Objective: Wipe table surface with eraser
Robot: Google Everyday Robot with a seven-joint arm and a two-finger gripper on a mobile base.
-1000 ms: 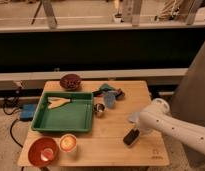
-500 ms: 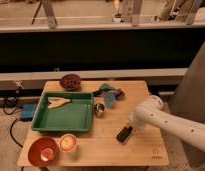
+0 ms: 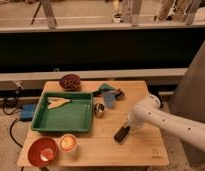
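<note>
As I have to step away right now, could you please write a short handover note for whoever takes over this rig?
Gripper: at the end of the white arm, low at the small black oblong eraser, front of the table, right of centre.
Eraser: on the light tan wooden table surface, right of the green plastic tray.
Done: eraser is at the bare wood; how much is wiped does not show.
Left: wipe the open surface, avoiding the tray and the blue cup.
</note>
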